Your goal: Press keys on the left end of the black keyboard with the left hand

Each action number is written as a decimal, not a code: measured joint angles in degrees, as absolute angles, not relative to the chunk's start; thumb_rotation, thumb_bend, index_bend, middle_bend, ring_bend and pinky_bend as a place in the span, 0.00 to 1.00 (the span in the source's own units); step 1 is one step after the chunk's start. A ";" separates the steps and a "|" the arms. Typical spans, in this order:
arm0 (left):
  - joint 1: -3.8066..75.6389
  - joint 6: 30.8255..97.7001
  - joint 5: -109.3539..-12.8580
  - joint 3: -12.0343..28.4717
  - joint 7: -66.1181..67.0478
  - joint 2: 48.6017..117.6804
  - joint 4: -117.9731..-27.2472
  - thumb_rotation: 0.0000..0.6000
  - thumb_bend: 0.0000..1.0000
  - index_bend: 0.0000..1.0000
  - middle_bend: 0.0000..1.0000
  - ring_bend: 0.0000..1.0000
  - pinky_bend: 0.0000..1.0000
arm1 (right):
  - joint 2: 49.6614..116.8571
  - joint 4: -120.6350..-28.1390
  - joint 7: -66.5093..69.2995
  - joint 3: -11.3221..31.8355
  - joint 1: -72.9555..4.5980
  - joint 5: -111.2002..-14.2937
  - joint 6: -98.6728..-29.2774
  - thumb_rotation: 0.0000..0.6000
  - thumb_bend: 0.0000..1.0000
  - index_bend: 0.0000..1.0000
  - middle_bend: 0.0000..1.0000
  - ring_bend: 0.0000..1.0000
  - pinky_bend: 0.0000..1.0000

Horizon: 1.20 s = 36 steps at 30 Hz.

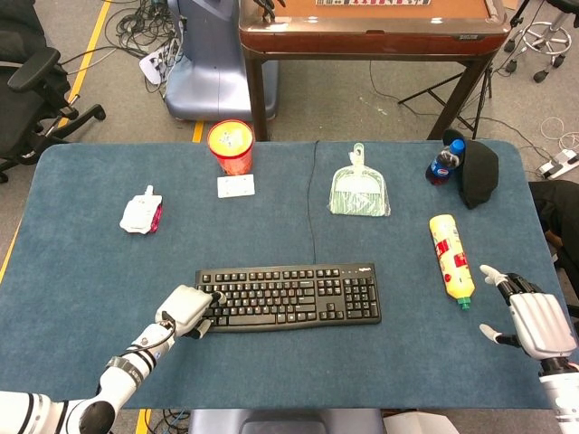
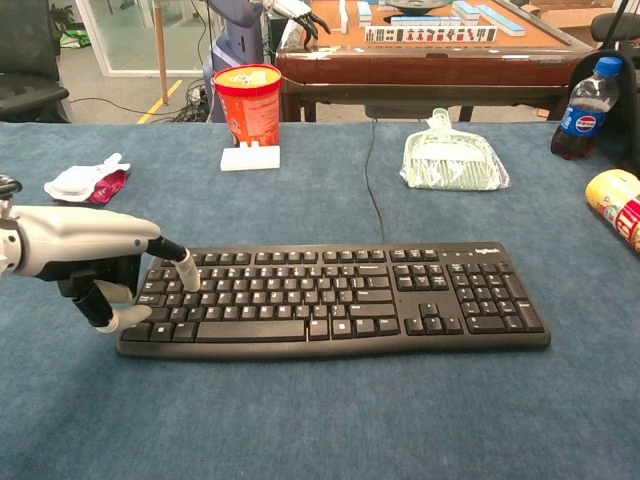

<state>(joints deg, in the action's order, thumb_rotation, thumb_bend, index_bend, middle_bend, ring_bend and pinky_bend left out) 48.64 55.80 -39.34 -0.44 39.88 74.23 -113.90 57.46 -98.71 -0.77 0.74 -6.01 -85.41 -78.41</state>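
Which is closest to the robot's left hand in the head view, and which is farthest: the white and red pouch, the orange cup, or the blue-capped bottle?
From the left hand, at the keyboard's left end:
1. White and red pouch, at the table's left side.
2. Orange cup, at the far edge, left of centre.
3. Blue-capped bottle, in the far right corner.
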 measured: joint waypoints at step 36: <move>51.59 57.54 -36.43 -3.35 40.35 76.45 -112.48 1.00 0.45 0.24 1.00 0.96 1.00 | 57.18 -98.78 -0.76 0.92 -5.88 -85.18 -78.49 1.00 0.00 0.17 0.30 0.21 0.38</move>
<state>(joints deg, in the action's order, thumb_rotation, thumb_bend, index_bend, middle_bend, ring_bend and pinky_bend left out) 51.59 57.54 -36.43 -3.35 40.35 76.45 -112.48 57.18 -98.78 -0.76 0.92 -5.88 -85.18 -78.49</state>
